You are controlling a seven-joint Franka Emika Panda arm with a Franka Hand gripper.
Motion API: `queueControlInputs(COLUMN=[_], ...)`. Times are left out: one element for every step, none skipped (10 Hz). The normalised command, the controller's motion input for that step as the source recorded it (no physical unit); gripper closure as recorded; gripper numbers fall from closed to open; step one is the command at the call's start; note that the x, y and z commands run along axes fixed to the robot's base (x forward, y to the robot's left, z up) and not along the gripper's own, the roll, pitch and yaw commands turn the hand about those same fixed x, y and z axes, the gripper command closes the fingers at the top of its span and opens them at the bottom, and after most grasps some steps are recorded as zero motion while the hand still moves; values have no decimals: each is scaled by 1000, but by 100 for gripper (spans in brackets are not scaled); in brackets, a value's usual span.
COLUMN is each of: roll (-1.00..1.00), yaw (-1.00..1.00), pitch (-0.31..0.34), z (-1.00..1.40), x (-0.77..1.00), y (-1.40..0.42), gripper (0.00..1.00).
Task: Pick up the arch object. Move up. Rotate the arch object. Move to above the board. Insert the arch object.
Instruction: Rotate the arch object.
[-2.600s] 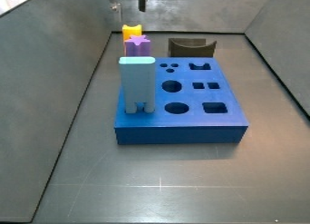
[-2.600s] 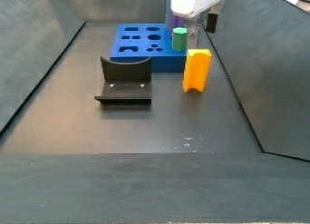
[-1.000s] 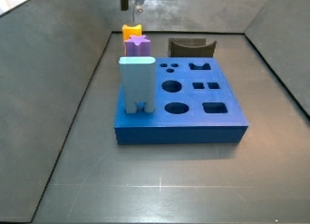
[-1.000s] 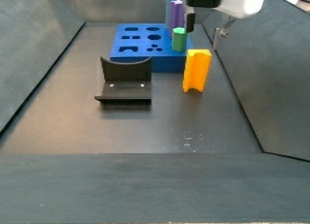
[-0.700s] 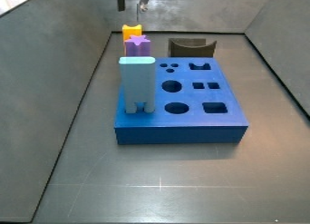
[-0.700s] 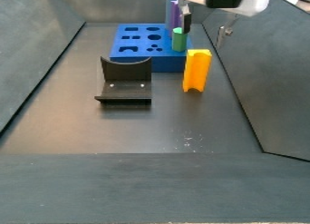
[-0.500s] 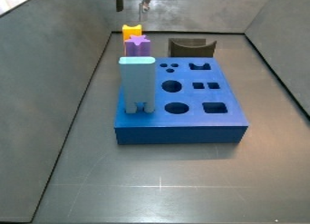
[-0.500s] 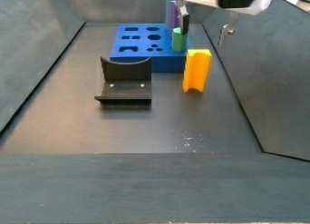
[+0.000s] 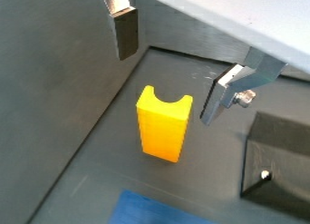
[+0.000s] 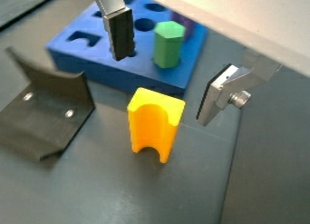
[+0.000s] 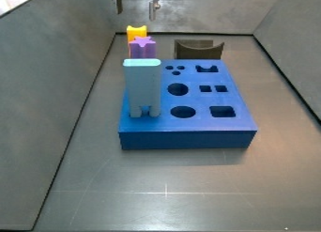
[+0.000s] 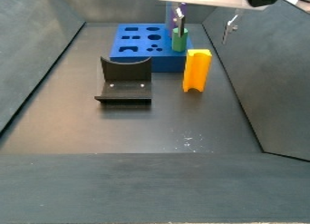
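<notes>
The arch object [image 9: 164,126] is an orange-yellow block that stands upright on the dark floor with its notch on top. It also shows in the other wrist view as the arch object [image 10: 155,126], and in both side views [image 11: 137,32] [image 12: 197,71]. My gripper [image 9: 173,64] hangs open above it, one finger on each side and well clear of it [image 10: 168,64]. Nothing is between the fingers [image 11: 137,4] [image 12: 206,21]. The board [image 11: 189,125] is a thick blue slab with dark holes, lying beside the arch object [image 12: 122,52].
A tall pale blue block [image 11: 139,85] and a purple piece [image 11: 143,48] stand in the board. A green hexagonal peg [image 10: 169,44] stands at the board's corner near the arch object. The fixture [image 12: 125,79] sits on the floor beside the board. Grey walls enclose the floor.
In both side views the two fingers now show farther apart than a second ago. The gripper stays above the arch object. The arch object and the board have not moved.
</notes>
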Motion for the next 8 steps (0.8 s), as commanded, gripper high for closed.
queueControlInputs(roll=[6, 8, 9, 9, 9, 9, 0, 0], yaw=[1000, 1000, 972, 645, 430, 240, 0, -60], pitch=[-23, -28, -34, -33, -33, -32, 0, -10], z=[-35, -35, -35, -35, -36, -37, -1000, -1000], x=[36, 36, 36, 35, 34, 33, 0, 8], y=[-3, -3, -3, -3, -3, -3, 0, 0], gripper=[0, 0, 0, 0, 0, 0, 0, 0])
